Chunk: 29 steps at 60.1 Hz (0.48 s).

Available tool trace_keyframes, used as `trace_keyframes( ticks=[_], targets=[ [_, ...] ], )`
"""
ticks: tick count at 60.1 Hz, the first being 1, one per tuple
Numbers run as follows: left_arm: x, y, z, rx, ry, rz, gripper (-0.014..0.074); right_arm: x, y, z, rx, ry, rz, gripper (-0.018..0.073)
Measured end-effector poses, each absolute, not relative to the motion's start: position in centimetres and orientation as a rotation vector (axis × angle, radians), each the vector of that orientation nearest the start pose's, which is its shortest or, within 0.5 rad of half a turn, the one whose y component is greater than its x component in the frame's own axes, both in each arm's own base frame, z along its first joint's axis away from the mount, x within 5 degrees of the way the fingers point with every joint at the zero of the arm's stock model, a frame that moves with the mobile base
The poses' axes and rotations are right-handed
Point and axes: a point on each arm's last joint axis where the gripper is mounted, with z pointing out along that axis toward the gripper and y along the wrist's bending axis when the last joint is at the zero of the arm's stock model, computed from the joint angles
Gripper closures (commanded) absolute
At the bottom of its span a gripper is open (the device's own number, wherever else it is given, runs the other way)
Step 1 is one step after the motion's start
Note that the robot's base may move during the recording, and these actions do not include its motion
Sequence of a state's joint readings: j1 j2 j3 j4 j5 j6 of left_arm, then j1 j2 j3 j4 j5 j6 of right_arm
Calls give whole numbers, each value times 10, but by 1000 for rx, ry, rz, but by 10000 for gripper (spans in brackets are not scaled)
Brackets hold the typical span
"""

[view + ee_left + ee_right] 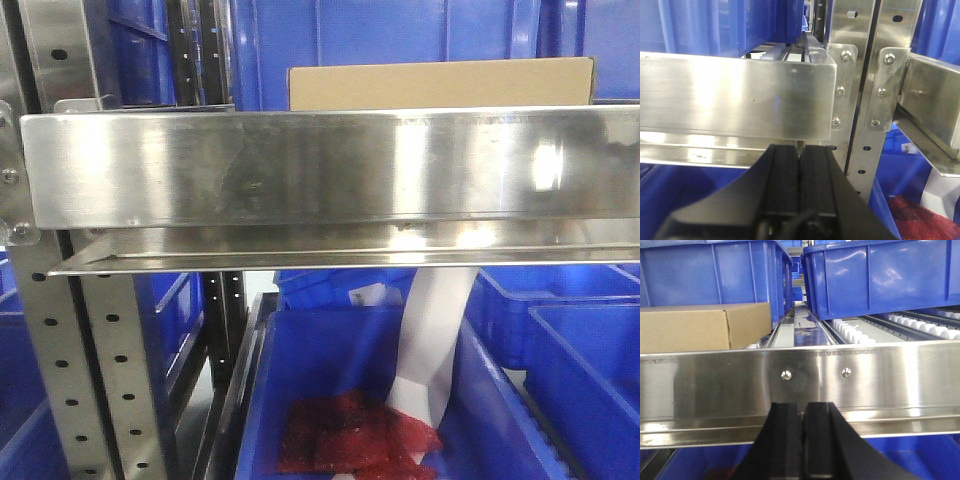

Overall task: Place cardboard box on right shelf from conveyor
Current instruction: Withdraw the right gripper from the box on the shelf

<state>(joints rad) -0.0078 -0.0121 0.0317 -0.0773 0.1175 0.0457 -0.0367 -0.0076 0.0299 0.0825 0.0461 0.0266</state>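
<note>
Cardboard box (440, 83) resting on the right shelf (330, 165), seen behind and above the broad steel front lip, with blue bins (400, 30) standing behind it; in the right wrist view the same box (705, 327) lies on the tier just left of a roller lane (852, 332). Left gripper (800, 165) with fingers pressed together and empty, level with the lip near the perforated upright (865, 100); right gripper (802, 432) likewise closed on nothing, just before the lip. Placement appears complete; the step in hand is judged to be clearing away. Done well, both arms draw straight back from the lip, without lifting into its edge or nudging the box; conveyor not in view.
</note>
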Motion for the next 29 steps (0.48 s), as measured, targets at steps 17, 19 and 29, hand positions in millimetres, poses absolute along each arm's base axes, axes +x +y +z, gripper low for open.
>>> trace_keyframes(
  ticks=[17, 19, 29],
  targets=[
    [57, -1, 192, -12, 1620, -37, 713, 57, -2, 199, 112, 1548, 62, 510],
    [57, -1, 192, -12, 1620, -37, 713, 57, -2, 199, 112, 1548, 62, 510],
    [57, -1, 192, -12, 1620, -37, 713, 57, -2, 199, 112, 1547, 62, 510]
  ],
)
